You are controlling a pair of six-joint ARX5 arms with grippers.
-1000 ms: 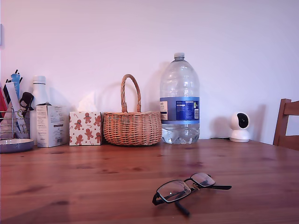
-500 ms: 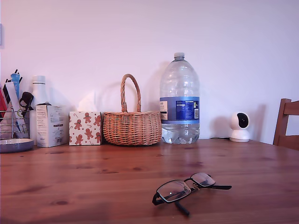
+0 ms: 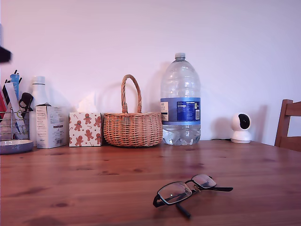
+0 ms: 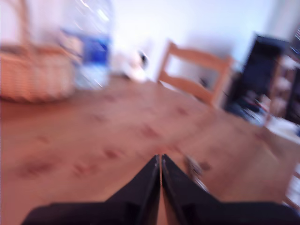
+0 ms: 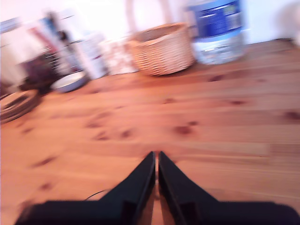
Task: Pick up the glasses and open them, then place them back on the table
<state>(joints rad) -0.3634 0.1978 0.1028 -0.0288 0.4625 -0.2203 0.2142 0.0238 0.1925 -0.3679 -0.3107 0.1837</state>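
The glasses (image 3: 186,190) lie on the table (image 3: 94,179) near its front edge, towards the exterior view's right. They have a thin black frame and clear lenses, one temple points to that view's right and the other towards the front. Neither gripper shows clearly in the exterior view. In the blurred first wrist view my first gripper (image 4: 161,160) hovers shut over the wood, with a small blurred object (image 4: 193,168) just beyond its tips. My second gripper (image 5: 156,155) is also shut above bare table, holding nothing.
Along the wall stand a wicker basket (image 3: 133,128), a large water bottle (image 3: 180,101), a gingerbread-print box (image 3: 85,129), a white carton (image 3: 51,126), a pen holder (image 3: 14,113) and a white camera (image 3: 241,128). A wooden chair (image 3: 289,125) is at the exterior view's right edge.
A dark blurred shape has appeared at the exterior view's left edge, high up. The glasses and the other objects have not moved.
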